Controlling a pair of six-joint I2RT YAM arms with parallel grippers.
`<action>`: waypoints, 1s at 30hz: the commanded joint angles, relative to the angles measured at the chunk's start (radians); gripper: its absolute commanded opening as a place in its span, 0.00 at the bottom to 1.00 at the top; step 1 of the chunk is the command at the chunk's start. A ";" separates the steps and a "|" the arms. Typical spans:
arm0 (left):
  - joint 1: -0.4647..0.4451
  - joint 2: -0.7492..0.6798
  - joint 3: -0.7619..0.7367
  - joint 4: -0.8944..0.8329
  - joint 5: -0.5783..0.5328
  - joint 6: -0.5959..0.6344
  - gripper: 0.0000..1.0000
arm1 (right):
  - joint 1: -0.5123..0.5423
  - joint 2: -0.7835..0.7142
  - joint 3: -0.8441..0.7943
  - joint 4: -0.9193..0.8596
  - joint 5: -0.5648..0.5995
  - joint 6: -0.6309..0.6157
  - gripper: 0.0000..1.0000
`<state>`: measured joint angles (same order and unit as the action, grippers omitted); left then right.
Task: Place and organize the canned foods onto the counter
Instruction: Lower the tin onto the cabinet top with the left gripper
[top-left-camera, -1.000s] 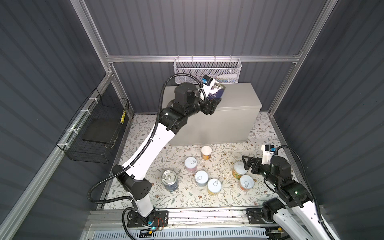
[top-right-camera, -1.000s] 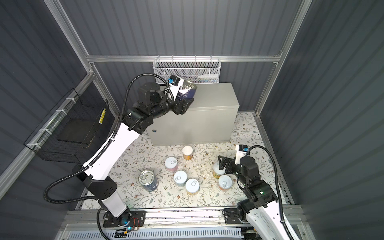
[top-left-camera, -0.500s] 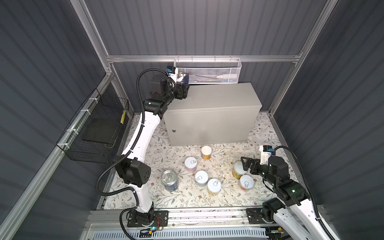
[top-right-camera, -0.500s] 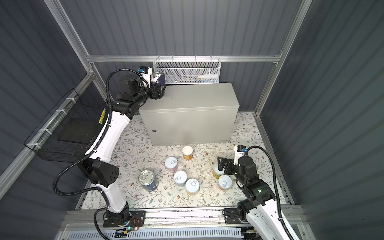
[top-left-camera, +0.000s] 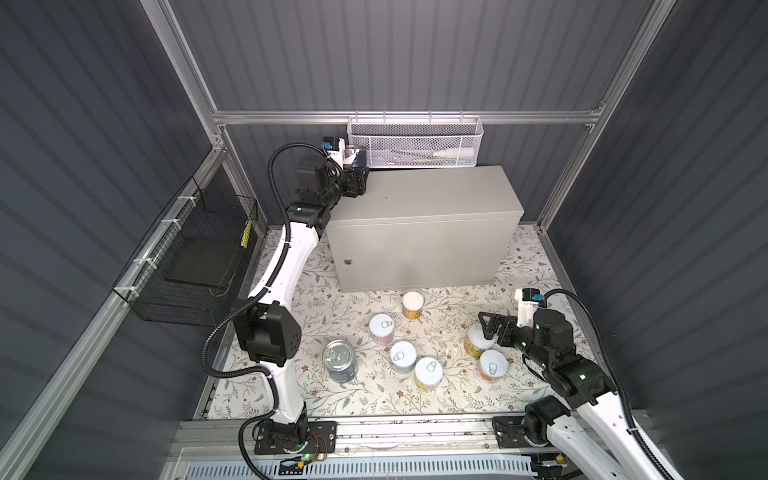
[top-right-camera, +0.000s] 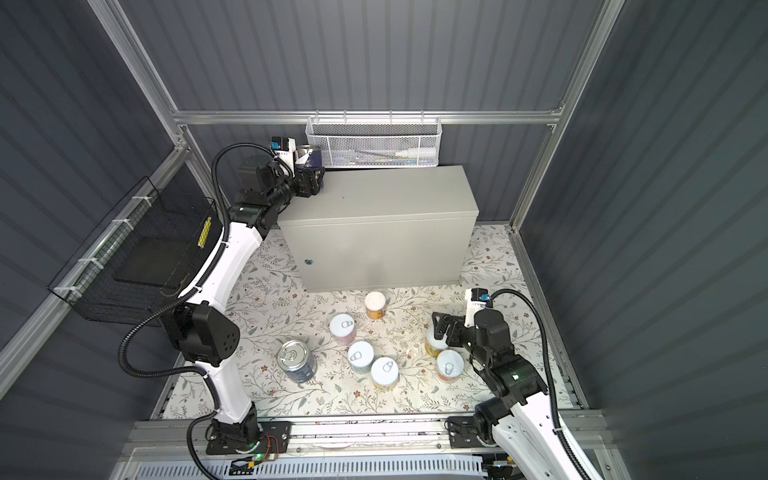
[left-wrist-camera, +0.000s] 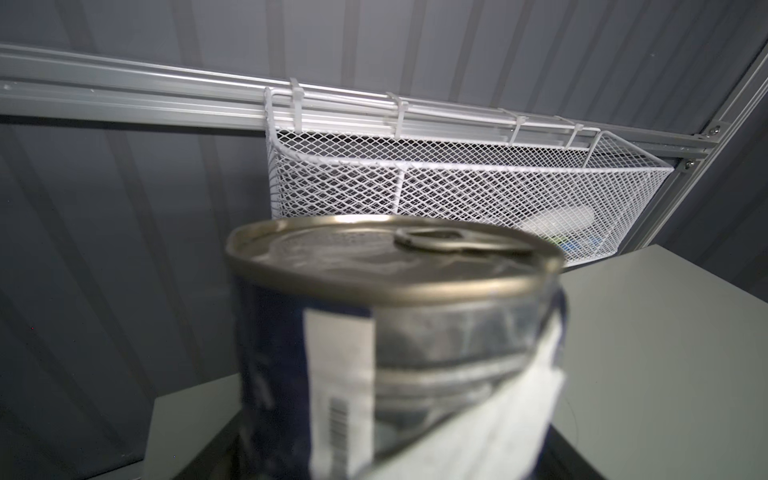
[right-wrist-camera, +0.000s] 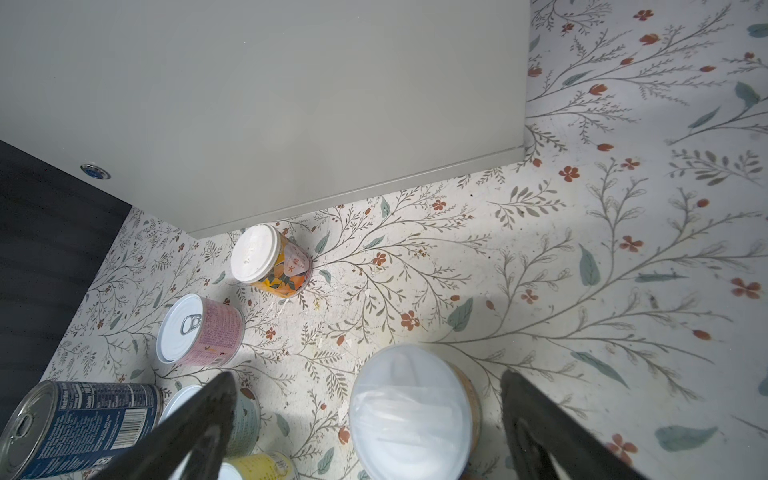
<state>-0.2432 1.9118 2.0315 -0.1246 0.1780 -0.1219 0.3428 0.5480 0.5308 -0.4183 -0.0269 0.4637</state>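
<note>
Over the far left corner of the worktop (top-left-camera: 424, 195) a blue-labelled can (top-left-camera: 356, 154) is gripped by the left claw (top-left-camera: 355, 172), probably to leave room for the rest; the right claw (right-wrist-camera: 368, 386) is spread wide in the air above a white-lidded can (right-wrist-camera: 411, 411), not yet clamped

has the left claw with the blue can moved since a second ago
Yes. In a top view the left claw carried the blue can leftward, to the counter's far-left corner.

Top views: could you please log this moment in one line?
left gripper: shut on blue can, at counter corner | right gripper: open, above white-lidded can
</note>
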 joint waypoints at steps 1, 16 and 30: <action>0.002 -0.010 -0.001 0.106 0.027 -0.018 0.46 | -0.003 -0.004 -0.005 0.005 -0.001 -0.023 0.99; 0.002 -0.063 -0.125 0.151 -0.032 -0.004 1.00 | -0.003 0.011 0.026 -0.005 -0.010 -0.019 0.99; -0.007 -0.180 -0.217 0.060 -0.208 -0.031 1.00 | -0.002 0.007 0.033 -0.004 0.001 0.013 0.99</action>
<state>-0.2470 1.7828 1.8351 -0.0341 0.0380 -0.1402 0.3428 0.5617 0.5354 -0.4194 -0.0307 0.4603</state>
